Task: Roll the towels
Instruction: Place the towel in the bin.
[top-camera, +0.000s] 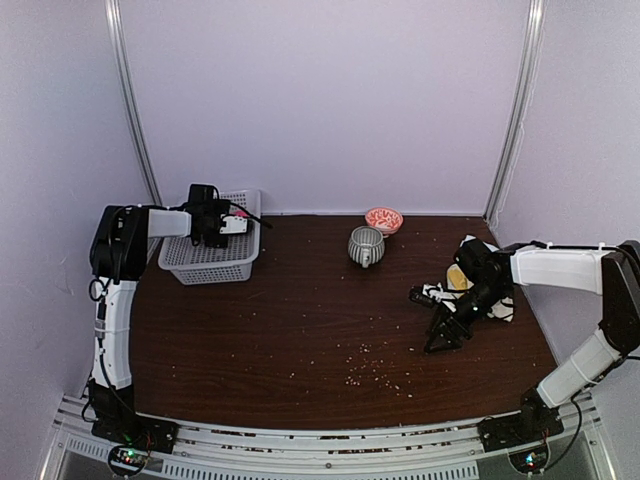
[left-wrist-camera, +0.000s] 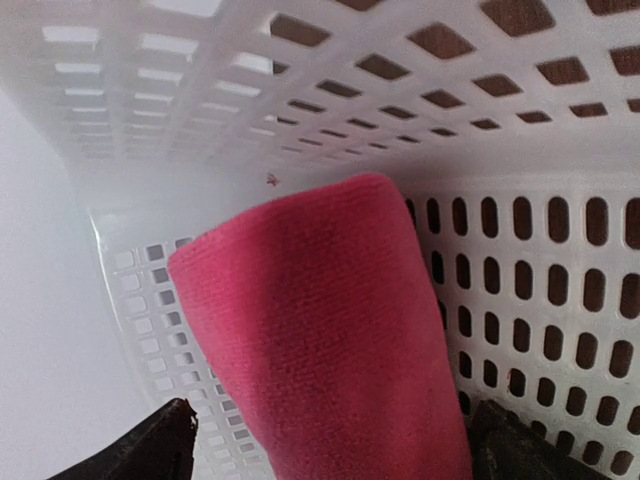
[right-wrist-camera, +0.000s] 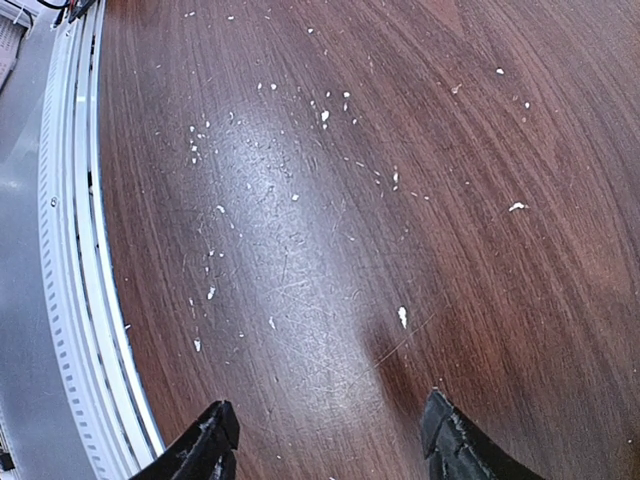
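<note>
There is one white basket (top-camera: 210, 262) and one pink towel (left-wrist-camera: 320, 340), plus one pile of towels (top-camera: 457, 276) showing one yellow and at least one white, the full number hard to tell. The desk (top-camera: 300, 320) carries one grey striped mug (top-camera: 365, 245), one small red-patterned bowl (top-camera: 384, 219) and pale crumbs (top-camera: 365, 365) too many to count. There are two arms with one hand each: left hand (top-camera: 232, 224) and right hand (top-camera: 445, 328).

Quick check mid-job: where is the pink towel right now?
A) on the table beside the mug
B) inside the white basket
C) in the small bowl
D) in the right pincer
B: the left wrist view shows the pink towel lying inside the white basket, between the spread fingers of the left pincer.
</note>
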